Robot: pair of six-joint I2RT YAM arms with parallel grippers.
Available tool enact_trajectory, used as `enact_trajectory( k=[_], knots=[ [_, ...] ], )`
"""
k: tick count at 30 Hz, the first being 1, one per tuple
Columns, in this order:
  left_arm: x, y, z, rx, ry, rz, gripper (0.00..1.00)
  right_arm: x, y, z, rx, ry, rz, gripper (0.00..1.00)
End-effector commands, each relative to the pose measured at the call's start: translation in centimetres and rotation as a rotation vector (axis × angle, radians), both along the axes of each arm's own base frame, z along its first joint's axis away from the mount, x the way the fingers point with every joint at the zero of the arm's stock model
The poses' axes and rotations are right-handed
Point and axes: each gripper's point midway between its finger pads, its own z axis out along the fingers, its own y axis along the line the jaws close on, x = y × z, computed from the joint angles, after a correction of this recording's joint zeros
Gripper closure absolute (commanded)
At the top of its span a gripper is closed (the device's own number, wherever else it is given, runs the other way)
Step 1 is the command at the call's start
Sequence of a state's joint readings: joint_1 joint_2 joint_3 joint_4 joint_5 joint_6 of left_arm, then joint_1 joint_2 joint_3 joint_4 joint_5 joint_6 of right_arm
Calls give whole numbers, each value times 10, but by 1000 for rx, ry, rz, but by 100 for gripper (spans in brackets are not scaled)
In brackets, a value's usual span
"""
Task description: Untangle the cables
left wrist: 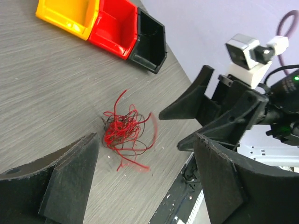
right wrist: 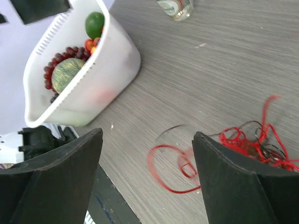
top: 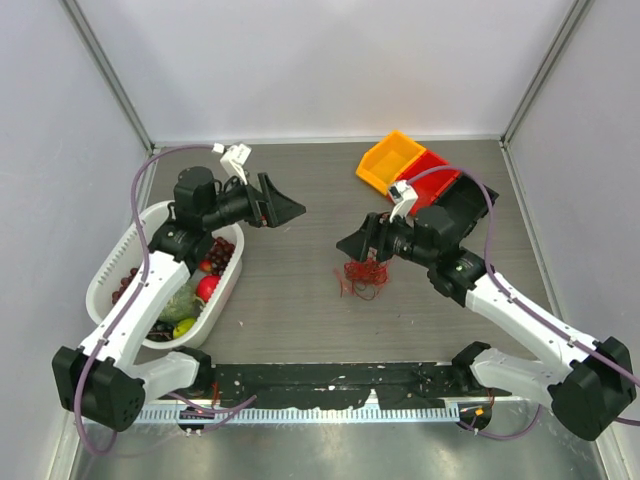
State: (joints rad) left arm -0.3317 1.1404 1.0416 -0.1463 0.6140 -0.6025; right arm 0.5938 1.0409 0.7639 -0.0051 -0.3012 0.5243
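Thin red and dark brown cables (top: 365,275) are lying as a tangled clump on the grey wood-grain table (top: 300,310), just below the right gripper (top: 358,247). The left gripper (top: 287,208) is hovering well apart from them, near a white plastic basket (top: 112,262) of fruit.

Left wrist view: the left jaws are standing spread and gripping nothing. The clump is lying on the table beyond them, nearer than the yellow, red and black plastic bins (left wrist: 117,28).

Right wrist view: the right jaws are standing spread. A blurred red loop is showing between them, unpinched, with the clump beside it.

Grey table (top: 300,262): cables (top: 364,273), bins (top: 392,160), white basket (top: 104,268).
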Motion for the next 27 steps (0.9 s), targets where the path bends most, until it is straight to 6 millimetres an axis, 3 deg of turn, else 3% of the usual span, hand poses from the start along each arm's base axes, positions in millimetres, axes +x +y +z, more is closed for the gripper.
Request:
enact_trajectory(
  k=[1, 4, 10, 18, 22, 27],
  knots=[
    [-4, -4, 18, -46, -59, -35, 14, 5, -8, -26, -108, 48, -31, 17],
    [0, -9, 5, -46, 9, -51, 17, 11, -34, -49, -231, 77, -142, 18],
    [1, -38, -42, -11, 224, -139, 24, 15, -70, -54, -304, 47, -304, 21],
    [-36, -93, -105, 105, 399, -323, 32, 11, -55, -73, -302, 78, -211, 37],
    [-56, -115, -104, 70, 399, -430, 36, 12, -56, -82, -307, 102, -223, 38],
    [-61, -121, -96, 25, 343, -448, 27, 7, -48, -95, -255, 132, -205, 41]
  ],
)
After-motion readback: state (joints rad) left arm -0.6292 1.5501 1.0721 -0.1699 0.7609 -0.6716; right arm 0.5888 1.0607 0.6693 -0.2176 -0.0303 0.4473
